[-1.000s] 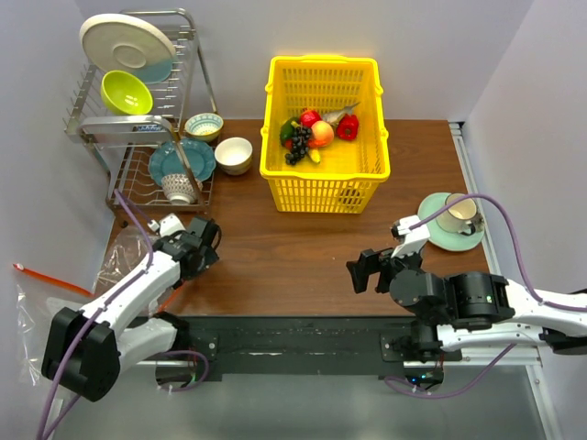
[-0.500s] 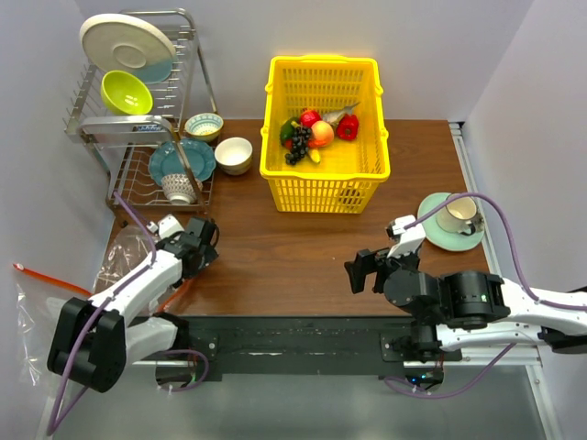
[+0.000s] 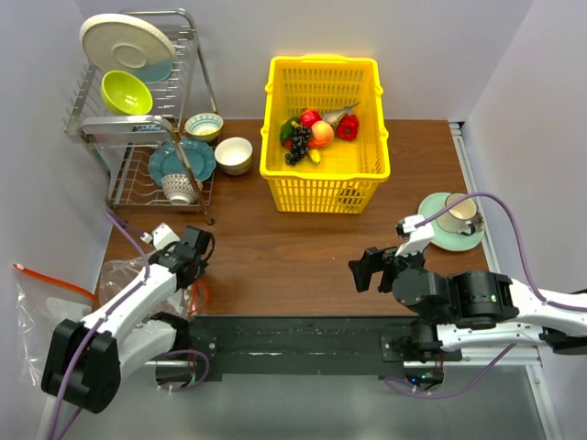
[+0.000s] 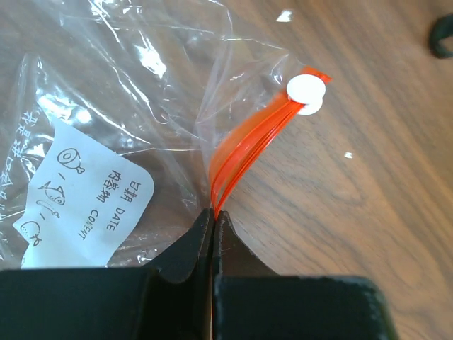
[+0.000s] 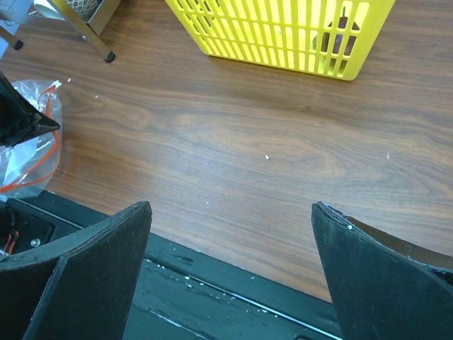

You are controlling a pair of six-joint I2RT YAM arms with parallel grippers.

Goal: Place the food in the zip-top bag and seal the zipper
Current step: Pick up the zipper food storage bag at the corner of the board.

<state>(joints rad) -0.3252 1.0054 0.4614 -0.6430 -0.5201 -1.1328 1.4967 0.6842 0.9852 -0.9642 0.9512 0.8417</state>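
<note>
Pinched shut on the zipper [image 4: 248,145] with the left end effector [image 4: 213,216], at the near left corner of the counter [image 3: 275,247], the zip-top bag [image 4: 127,92] crumpled there. Grip the strip only, not loose film; lift gently and drag toward mid-counter, mouth facing the yellow basket [image 3: 323,179] holding the food [image 3: 316,133]. Bring in the wide-open, empty right end effector [image 5: 230,205] for the opposite lip
</note>
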